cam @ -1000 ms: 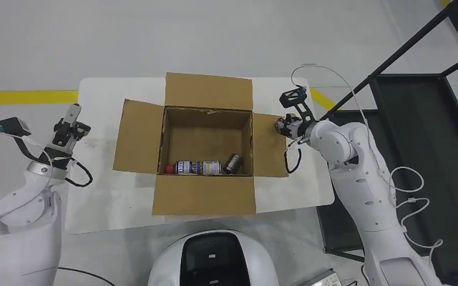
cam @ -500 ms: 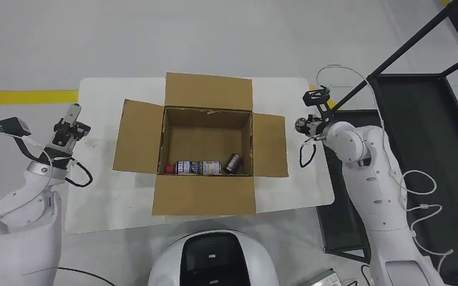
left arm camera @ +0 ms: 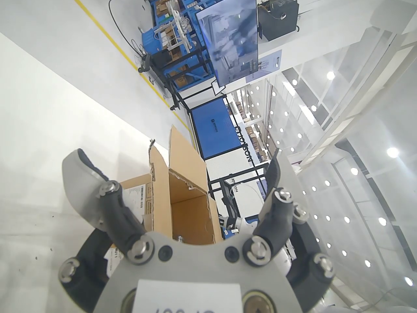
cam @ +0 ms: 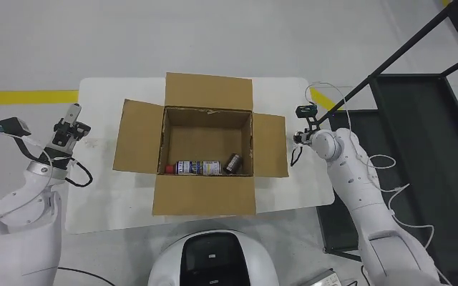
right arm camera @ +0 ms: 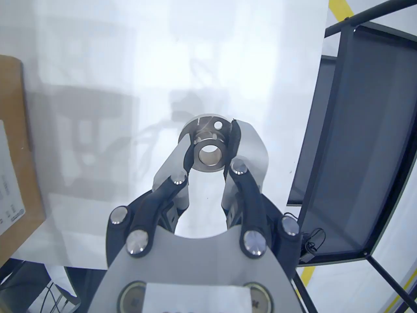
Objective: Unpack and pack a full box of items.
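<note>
Right pincer (right arm camera: 208,146) clamped on metal bushing (right arm camera: 208,155), hovering over worktop (cam: 286,91) just right of box (cam: 207,93). Box sits mid-worktop, all four flaps open. Inside, bottle (cam: 198,167) lies along near wall, small dark can (cam: 233,162) just beside it. Left pincer (left arm camera: 177,164) spread wide, nothing in it, at worktop's left edge, well apart from box.

floor (cam: 215,36): pale grey | yellow line (cam: 36,96): 9 o'clock of white counter (cam: 100,204) | black rack (cam: 418,114): 3 o'clock | ceiling lights (left arm camera: 392,152): lit
</note>
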{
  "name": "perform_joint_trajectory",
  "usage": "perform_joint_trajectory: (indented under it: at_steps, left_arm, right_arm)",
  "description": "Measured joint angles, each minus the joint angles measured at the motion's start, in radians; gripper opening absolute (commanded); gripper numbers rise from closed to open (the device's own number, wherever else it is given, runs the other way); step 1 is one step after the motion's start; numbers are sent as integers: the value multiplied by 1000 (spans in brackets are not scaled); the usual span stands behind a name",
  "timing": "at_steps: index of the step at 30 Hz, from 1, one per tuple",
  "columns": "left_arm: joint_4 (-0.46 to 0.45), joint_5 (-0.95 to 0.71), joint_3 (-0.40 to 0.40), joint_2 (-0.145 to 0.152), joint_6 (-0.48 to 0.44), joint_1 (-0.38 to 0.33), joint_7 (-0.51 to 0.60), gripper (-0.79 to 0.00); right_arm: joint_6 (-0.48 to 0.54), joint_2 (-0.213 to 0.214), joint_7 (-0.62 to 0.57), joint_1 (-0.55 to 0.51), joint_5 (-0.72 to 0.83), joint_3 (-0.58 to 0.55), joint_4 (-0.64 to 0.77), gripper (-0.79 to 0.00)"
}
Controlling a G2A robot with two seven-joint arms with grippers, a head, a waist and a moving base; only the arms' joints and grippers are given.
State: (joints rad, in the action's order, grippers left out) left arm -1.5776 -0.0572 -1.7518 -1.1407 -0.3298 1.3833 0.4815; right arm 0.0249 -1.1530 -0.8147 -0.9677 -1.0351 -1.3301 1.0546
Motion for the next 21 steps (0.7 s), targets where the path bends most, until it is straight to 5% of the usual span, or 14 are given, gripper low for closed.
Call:
perform_joint_trajectory:
  at_steps: [14, 18, 19, 21]
  left_arm:
    - [0, 0, 0, 0, 0, 0, 0, 0]
    - [0, 0, 0, 0, 0, 0, 0, 0]
    - [0, 0, 0, 0, 0, 0, 0, 0]
    - [0, 0, 0, 0, 0, 0, 0, 0]
  right_arm:
    - [-74, -37, 89, 154, 70, 54, -346, -785]
    - [-86, -46, 112, 180, 83, 65, -397, -62]
    - [-84, -48, 120, 187, 87, 67, -409, 0]
    - [-82, -49, 130, 195, 93, 65, -423, 0]
